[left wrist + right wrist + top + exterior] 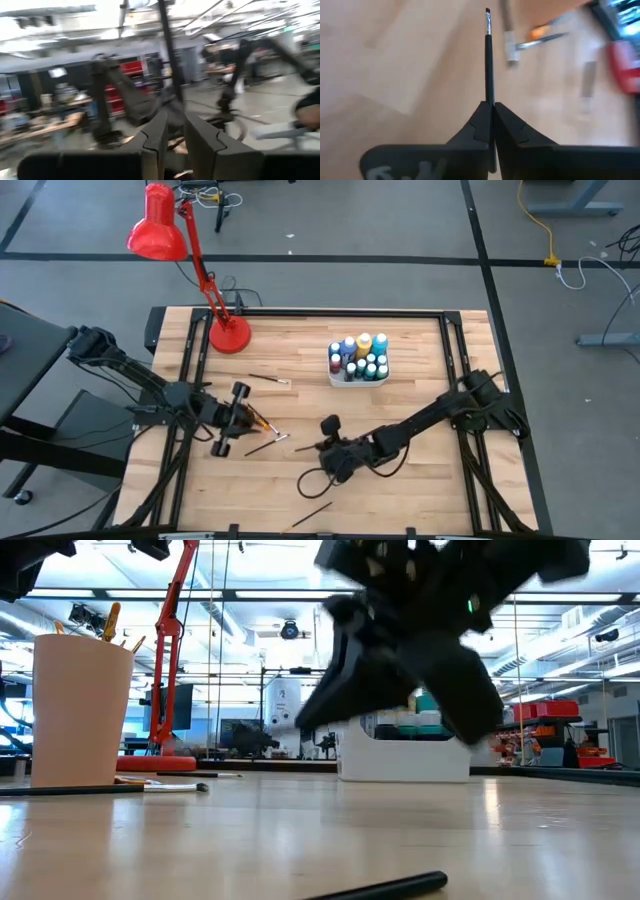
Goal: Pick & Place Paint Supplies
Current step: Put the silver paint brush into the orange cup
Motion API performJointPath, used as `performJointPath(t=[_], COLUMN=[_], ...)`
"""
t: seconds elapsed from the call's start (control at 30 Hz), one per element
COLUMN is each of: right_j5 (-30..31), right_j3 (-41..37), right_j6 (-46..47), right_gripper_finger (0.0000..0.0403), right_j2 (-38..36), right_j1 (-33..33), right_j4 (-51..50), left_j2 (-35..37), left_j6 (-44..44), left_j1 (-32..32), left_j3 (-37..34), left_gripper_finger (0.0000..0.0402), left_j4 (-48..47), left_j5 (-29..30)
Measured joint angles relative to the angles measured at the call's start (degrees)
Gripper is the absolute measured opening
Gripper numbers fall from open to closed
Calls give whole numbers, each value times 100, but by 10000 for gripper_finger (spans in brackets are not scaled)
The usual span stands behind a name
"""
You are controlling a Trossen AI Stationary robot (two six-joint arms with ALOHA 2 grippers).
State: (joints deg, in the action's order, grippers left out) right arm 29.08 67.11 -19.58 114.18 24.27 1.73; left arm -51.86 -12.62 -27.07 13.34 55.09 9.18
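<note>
On the wooden table (400, 480) I have my two arms out. My left gripper (230, 420) is moving on the left side of the table, about halfway up. My right gripper (489, 106) is low over the middle, and it is at work.

The white tray (340, 378) sits toward the far side, and the paint bottles (360, 358) stand packed together inside it. The pale orange cup (80, 710) stands upright on the left in the low view, with a few brush ends poking out of its top.

My right jaws are closed tight on a paintbrush (488, 60). I think my job now is to carry it over and put it away, most likely in the cup with the other brushes. To do it well, I should lift first, so the tip does not drag on the wood. I should move slowly, because the brush sticks far out in front of me and could bump my other arm. I should only let go when the brush is right over the place it belongs.

The brush is very thin and straight. Its handle is dark, there is a bit of shiny metal near the end, and the tiny tip looks reddish. It sits right in the middle of my jaws and points straight ahead. More brushes (268, 444) lie loose on the table nearby.
</note>
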Motion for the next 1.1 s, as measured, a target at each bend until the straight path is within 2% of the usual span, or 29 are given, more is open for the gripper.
performJointPath(t=[0.1,0.23,0.3,0.43,0.53,0.63,0.73,0.8,0.97,1.03,1.1], right_j5=[438,984,1125,1123,1588,1664,1436,1107,-468,-1024,-1428], right_j3=[15,20,20,17,-135,-466,-1014,-1504,-2612,-2754,-2712], right_j6=[-392,-627,-627,-620,-575,-634,-811,-1096,-1654,-1687,-1531], right_gripper_finger=[7,7,7,7,7,7,7,7,6,6,6], right_j2=[-330,-893,-1192,-1782,-2226,-2665,-3084,-3284,-3300,-3121,-2893], right_j1=[1,-32,-95,-300,-425,-487,-474,-480,-767,-941,-1133], right_j4=[-187,-674,-968,-1319,-1220,-1006,-65,1048,4769,5560,5878], left_j2=[0,0,0,-2,-2,0,0,0,0,-1,0], left_j6=[-216,-557,-743,-1158,-1369,-1177,-1119,-1120,-1091,-1082,-1055], left_j1=[7,18,18,18,18,17,18,18,18,40,76], left_j3=[8,229,395,675,734,734,734,734,732,732,734], left_gripper_finger=[81,112,131,163,177,183,185,185,185,185,185], left_j4=[-10,-487,-832,-1684,-1821,-1862,-1968,-2064,-2060,-1965,-1769], left_j5=[636,1990,2480,2838,2937,3195,3327,3331,3237,2992,2646])
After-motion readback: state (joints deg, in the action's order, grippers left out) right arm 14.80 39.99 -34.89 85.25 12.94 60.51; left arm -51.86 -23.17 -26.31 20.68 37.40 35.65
